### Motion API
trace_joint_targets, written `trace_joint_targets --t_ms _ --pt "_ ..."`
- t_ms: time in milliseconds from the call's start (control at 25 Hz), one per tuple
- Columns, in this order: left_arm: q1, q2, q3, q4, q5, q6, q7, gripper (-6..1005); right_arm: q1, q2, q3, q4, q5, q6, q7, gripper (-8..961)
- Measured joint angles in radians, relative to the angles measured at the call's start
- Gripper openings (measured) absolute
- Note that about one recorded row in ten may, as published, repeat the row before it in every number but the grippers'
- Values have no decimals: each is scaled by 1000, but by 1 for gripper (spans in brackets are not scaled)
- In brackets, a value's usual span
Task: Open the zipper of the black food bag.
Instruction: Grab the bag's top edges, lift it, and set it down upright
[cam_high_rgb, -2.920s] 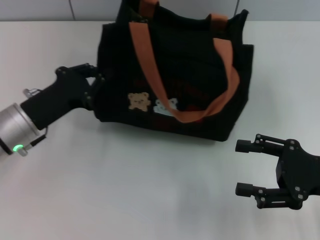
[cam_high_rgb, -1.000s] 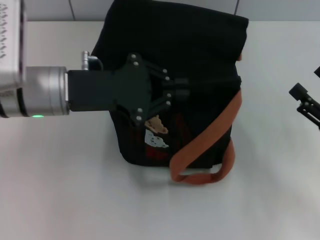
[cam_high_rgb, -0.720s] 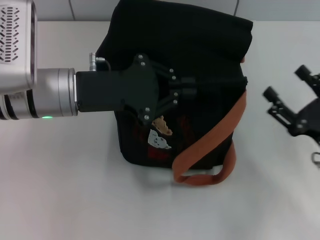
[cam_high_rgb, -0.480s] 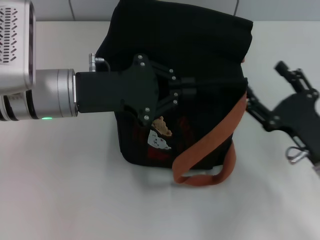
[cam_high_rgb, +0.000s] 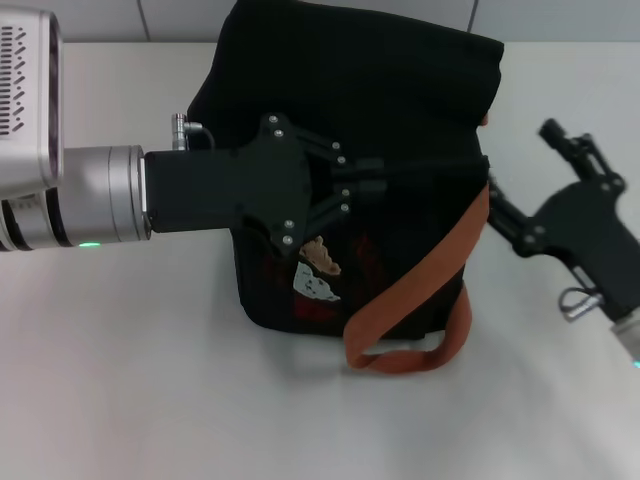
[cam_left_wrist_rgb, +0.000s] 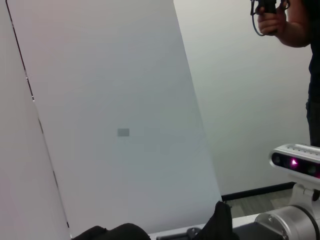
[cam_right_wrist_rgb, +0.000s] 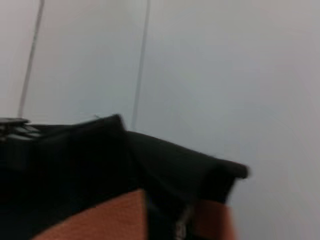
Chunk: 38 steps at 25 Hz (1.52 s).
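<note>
Head view: left gripper (cam_high_rgb: 375, 186) pinching black food bag (cam_high_rgb: 400, 120) top; right gripper (cam_high_rgb: 497, 213) spread beside.

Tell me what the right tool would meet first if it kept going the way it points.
Probably the black food bag: the right tool points at its side by the orange strap, though depth is unclear.

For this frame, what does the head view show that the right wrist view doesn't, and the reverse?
Only the head view shows both arms: the left gripper over the black food bag at its top front, the right gripper at the bag's right end, the bear pictures and the white table. Only the right wrist view shows a close look at the bag's top corner and a small metallic piece, possibly the zipper pull. Both show the black bag and an orange-brown strap.
</note>
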Motion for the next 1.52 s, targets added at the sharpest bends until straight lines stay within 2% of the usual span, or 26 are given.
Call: trace_joint_targets --t_ms 160,400,840,1040,1520 --pt "1 0 1 -5 -5 7 7 88 21 2 -22 34 -3 33 -23 827" --pt "1 2 7 -24 -22 27 10 88 -10 -3 9 29 2 26 -25 827" --pt "11 2 8 -26 -29 31 10 88 -7 1 21 20 3 28 -47 827" --pt "12 0 14 -34 -37 32 22 88 18 1 -5 69 -29 21 -87 827" --pt "21 2 18 -59 -51 36 49 88 -29 0 25 39 -34 -17 -126 824"
